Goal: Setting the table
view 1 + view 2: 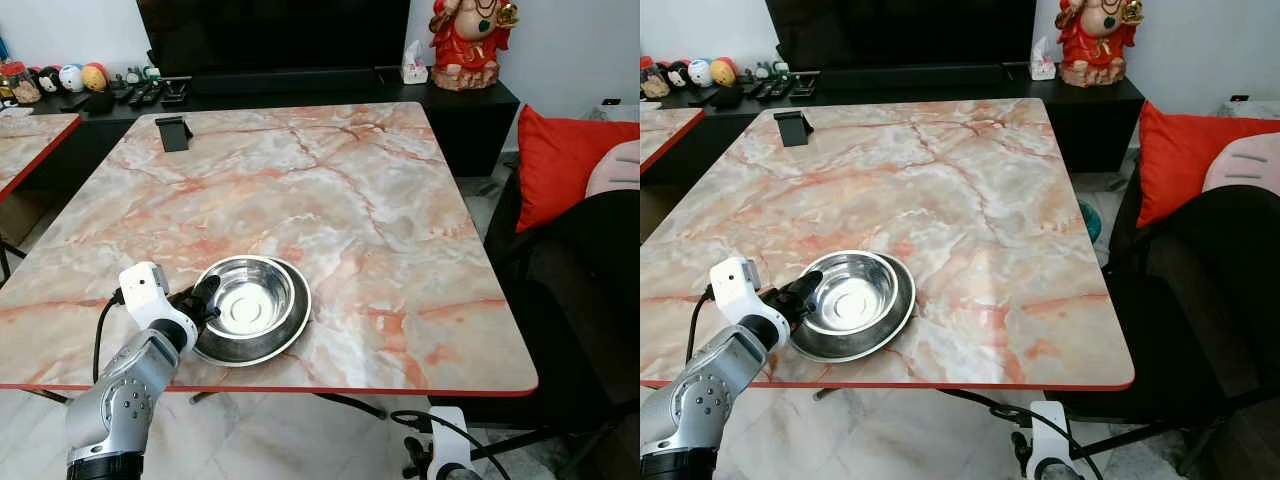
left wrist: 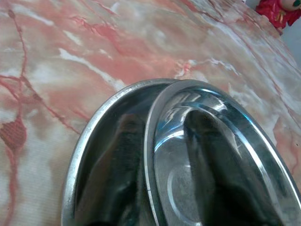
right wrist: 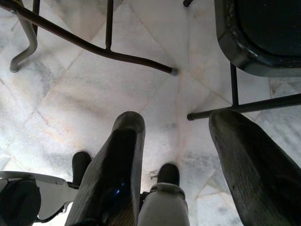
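The bowl (image 1: 252,306) is sitting in a plate (image 1: 290,335) near the worktop's (image 1: 330,200) front edge. The left pincer (image 1: 203,298) is touching the bowl's left rim; its grip cannot be told. Open marble is stretching beyond. The right pincer (image 3: 176,141) is hanging open over the floor (image 3: 94,84).

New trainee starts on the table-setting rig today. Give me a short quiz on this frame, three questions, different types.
1. True or false: the left claw is at the rim of the steel bowl.
2. The bowl sits in: A) a steel plate B) a basket C) a sink
3. Fill in: the right claw hangs open over the ____.

Key: 1 true; 2 A; 3 floor.
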Controlling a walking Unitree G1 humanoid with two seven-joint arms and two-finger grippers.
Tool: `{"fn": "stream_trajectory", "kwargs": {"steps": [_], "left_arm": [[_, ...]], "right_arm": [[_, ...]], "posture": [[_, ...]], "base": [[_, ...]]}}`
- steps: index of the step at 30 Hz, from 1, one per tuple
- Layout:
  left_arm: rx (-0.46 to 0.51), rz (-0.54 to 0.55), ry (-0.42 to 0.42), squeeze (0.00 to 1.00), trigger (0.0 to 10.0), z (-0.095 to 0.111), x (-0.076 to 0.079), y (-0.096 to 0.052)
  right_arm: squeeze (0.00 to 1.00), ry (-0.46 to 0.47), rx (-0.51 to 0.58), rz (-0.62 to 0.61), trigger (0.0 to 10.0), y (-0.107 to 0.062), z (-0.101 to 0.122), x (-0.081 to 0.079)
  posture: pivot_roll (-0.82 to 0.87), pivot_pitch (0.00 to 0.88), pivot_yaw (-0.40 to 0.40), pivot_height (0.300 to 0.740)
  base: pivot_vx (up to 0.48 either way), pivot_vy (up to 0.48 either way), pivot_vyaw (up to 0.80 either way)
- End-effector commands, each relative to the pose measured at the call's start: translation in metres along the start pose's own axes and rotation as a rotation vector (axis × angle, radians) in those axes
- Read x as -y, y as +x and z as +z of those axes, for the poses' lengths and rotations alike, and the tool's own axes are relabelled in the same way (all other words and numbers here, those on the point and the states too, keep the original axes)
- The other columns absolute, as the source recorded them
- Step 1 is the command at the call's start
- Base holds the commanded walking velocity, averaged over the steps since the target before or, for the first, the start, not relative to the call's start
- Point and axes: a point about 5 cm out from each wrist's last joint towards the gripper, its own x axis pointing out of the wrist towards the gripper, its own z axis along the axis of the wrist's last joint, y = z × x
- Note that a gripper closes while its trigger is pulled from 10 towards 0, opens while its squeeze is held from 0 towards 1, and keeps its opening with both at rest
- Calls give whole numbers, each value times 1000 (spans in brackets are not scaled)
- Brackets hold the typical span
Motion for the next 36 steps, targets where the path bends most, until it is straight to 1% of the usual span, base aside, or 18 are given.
{"fn": "stream_trajectory", "kwargs": {"steps": [1, 3, 4, 5, 6, 7, 8, 9, 11, 13, 14, 16, 20, 25, 30, 32, 34, 36], "left_arm": [[14, 12, 29, 686, 10000, 6, -1, 1], [15, 10, 33, 667, 10000, 7, -1, 1], [20, 10, 56, 659, 10000, 8, 0, 1], [25, 9, 126, 639, 10000, 11, 0, 1], [25, 9, 126, 639, 10000, 11, 0, 1], [25, 6, 149, 620, 10000, 11, 1, 1], [25, 3, 168, 576, 10000, 11, 2, 1], [25, -4, 250, 0, 10000, 11, 4, 0], [34, -8, 324, 0, 10000, 13, 7, 0], [46, -22, 378, 0, 10000, 14, 12, 0], [48, -25, 379, 0, 10000, 14, 13, 0], [46, -41, 411, 0, 10000, 14, 16, 1], [47, -62, 430, 0, 10000, 12, 18, 0], [41, -62, 388, 0, 10000, 12, 17, 0], [63, -31, 357, 0, 10000, 16, 12, 0], [78, -18, 305, 0, 10000, 18, 9, -1], [104, 21, 326, 0, 10000, 22, 6, -2], [110, 34, 330, 0, 10000, 23, 5, -2]], "right_arm": [[0, -6, -13, 8, 10000, 0, 0, -1], [0, -6, -13, 8, 10000, 0, 0, -1], [0, -7, -13, 8, 10000, 0, 0, -1], [0, -8, -13, 9, 10000, 0, 0, -1], [0, -8, -13, 9, 10000, 0, 0, -1], [0, -9, -14, 9, 10000, 0, 0, -1], [0, -9, -14, 9, 10000, 0, 0, -1], [0, -10, -14, 10, 10000, 0, 0, -1], [0, -9, -14, 10, 10000, 0, 0, -1], [0, -9, -14, 11, 10000, 0, 0, -1], [0, -9, -14, 11, 10000, 0, 0, -1], [0, -9, -14, 12, 10000, 0, -1, -2], [0, -9, -14, 13, 10000, 0, -1, -2], [0, -8, -14, 13, 10000, 0, -1, -2], [0, -8, -14, 13, 10000, 0, -1, -2], [0, -8, -15, 13, 10000, 0, -1, -2], [0, -7, -15, 13, 10000, 0, -1, -2], [0, -7, -14, 13, 10000, 0, -1, -2]], "posture": [[-39, 0, 50, 723], [-38, 0, 50, 723], [-38, 0, 50, 723], [-38, 0, 50, 723], [-38, 0, 50, 723], [-38, 0, 50, 723], [-39, 0, 51, 723], [-39, 0, 50, 723], [-38, 0, 51, 723], [-37, 0, 51, 723], [-37, 0, 51, 723], [-38, 0, 51, 723], [-36, 0, 53, 723], [-38, 0, 53, 723], [-38, 0, 55, 723], [-37, 0, 54, 723], [-37, 0, 54, 723], [-36, 0, 55, 723]], "base": [[0, 0, 0], [0, 0, 0], [0, 0, 0], [0, 0, 0], [0, 0, 0], [0, 0, 0], [0, 0, 0], [0, 0, 0], [0, 0, 0], [0, 0, 0], [0, 0, 0], [0, 0, 0], [0, 0, 0], [0, 0, 0], [0, 0, 0], [0, 0, 0], [0, 0, 0], [0, 0, 0]]}}
